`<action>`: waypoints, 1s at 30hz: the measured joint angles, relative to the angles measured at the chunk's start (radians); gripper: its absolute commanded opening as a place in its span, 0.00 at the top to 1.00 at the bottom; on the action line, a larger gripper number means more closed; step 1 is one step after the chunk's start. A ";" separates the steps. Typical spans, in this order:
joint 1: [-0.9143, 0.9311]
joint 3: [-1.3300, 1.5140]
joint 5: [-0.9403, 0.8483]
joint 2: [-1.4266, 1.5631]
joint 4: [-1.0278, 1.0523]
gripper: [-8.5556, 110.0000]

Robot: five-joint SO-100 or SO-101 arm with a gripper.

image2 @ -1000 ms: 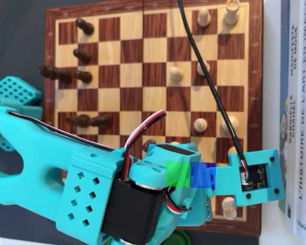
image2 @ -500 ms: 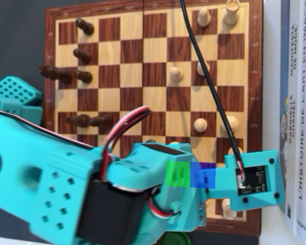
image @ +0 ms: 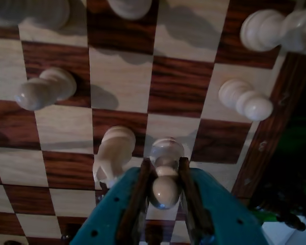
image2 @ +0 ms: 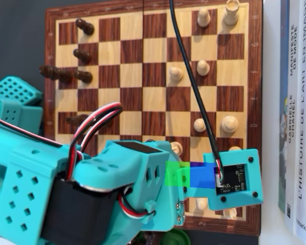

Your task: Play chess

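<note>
In the wrist view my gripper (image: 164, 171) is shut on a white pawn (image: 164, 190). Its brown pads (image: 142, 190) press the pawn's neck from both sides, above a light square near the chessboard's edge (image: 273, 122). A white knight (image: 113, 153) stands just left of the held pawn. In the overhead view the teal arm (image2: 92, 194) and its camera mount (image2: 234, 178) cover the chessboard's (image2: 255, 102) lower part and hide the jaws and the held pawn. I cannot tell whether the pawn is off the board.
White pieces (image2: 199, 124) stand on the right half of the board and dark pieces (image2: 83, 76) on the left. Books (image2: 296, 117) line the right side. A green object (image2: 176, 237) lies below the board. More white pawns (image: 245, 99) are close by.
In the overhead view the wrist and camera mount have shifted left, uncovering white pieces at the right. The arm's upper part has swung and its cable has moved left.
</note>
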 measured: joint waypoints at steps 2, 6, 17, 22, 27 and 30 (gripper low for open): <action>0.006 0.025 0.000 0.014 0.000 0.88; 0.009 0.072 0.000 0.037 -0.029 0.88; 0.009 0.169 0.000 0.083 -0.074 0.88; 0.009 0.190 0.000 0.083 -0.075 0.88; 0.009 0.190 0.000 0.083 -0.075 0.88; 0.009 0.190 0.000 0.083 -0.075 0.88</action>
